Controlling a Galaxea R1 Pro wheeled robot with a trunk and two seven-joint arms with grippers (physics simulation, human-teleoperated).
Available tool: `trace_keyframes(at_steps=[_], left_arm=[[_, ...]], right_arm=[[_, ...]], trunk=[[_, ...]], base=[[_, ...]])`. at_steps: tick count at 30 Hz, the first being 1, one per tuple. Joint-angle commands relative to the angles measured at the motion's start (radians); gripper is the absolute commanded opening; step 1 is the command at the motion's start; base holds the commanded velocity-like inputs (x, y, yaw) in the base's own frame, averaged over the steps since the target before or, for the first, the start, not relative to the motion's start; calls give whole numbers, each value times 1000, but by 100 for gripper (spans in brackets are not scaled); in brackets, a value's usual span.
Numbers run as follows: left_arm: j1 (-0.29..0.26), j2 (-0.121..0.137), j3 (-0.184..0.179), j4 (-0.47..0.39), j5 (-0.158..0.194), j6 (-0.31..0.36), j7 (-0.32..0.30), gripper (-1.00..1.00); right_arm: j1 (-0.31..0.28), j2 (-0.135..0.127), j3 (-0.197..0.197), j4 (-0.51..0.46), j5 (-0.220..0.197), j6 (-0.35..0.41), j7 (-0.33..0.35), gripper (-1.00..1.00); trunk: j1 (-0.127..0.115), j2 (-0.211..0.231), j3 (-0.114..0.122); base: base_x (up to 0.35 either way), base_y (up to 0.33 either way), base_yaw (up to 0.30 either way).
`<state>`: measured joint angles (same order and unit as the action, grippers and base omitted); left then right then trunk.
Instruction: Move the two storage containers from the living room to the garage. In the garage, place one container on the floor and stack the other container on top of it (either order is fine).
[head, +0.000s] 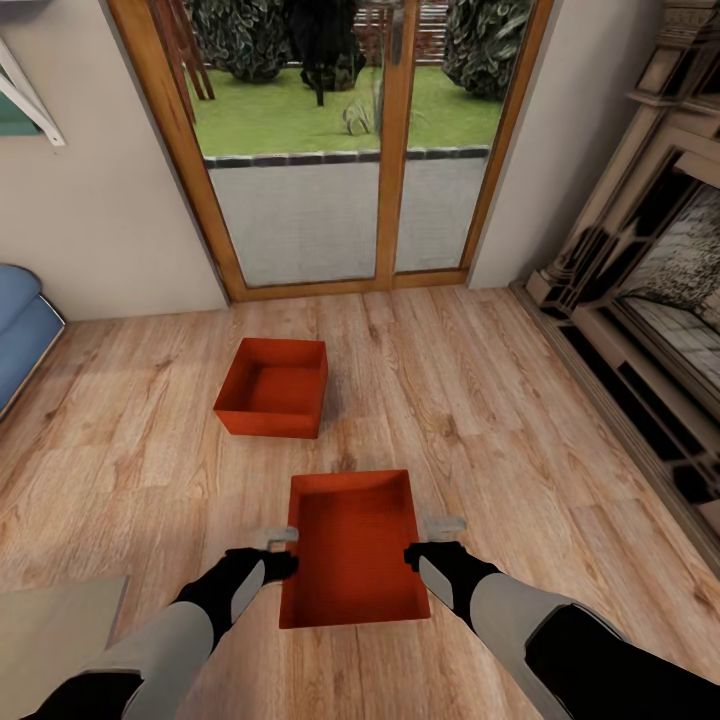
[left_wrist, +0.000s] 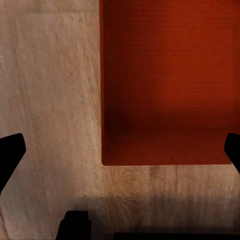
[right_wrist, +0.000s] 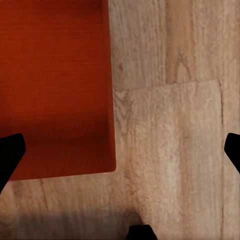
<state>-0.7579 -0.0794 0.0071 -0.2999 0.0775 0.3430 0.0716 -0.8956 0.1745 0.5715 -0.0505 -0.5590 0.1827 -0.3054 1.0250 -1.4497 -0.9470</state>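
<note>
Bins: two, orange-red, open-topped, on the plank floor (head: 480, 400). The far bin (head: 272, 387) sits before the glass doors (head: 330, 140), bare floor all round. The near bin (head: 353, 549) lies between the left gripper (head: 283, 550) and right gripper (head: 425, 541), both spread wide and holding nothing.

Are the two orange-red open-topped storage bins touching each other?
Apart. Head view: bare wood-plank floor lies between the near bin and the far bin.
</note>
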Motion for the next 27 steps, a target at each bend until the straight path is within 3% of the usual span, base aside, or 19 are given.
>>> trace_keyframes(at_steps=[1, 13, 27], left_arm=[[0, 0, 1, -6, 8, 4, 5, 100], [0, 3, -1, -70, 5, 1, 6, 100], [0, 3, 0, -110, 7, 57, 7, 100]], right_arm=[[0, 0, 8, -2, -6, 5, -5, 100], [0, 0, 8, -2, -7, 1, -5, 100], [0, 0, 8, -2, -6, 1, -4, 100]], trunk=[[0, 0, -1], [0, 0, -1], [8, -14, -7]], base=[[0, 0, 0], [0, 0, 0], [0, 0, 0]])
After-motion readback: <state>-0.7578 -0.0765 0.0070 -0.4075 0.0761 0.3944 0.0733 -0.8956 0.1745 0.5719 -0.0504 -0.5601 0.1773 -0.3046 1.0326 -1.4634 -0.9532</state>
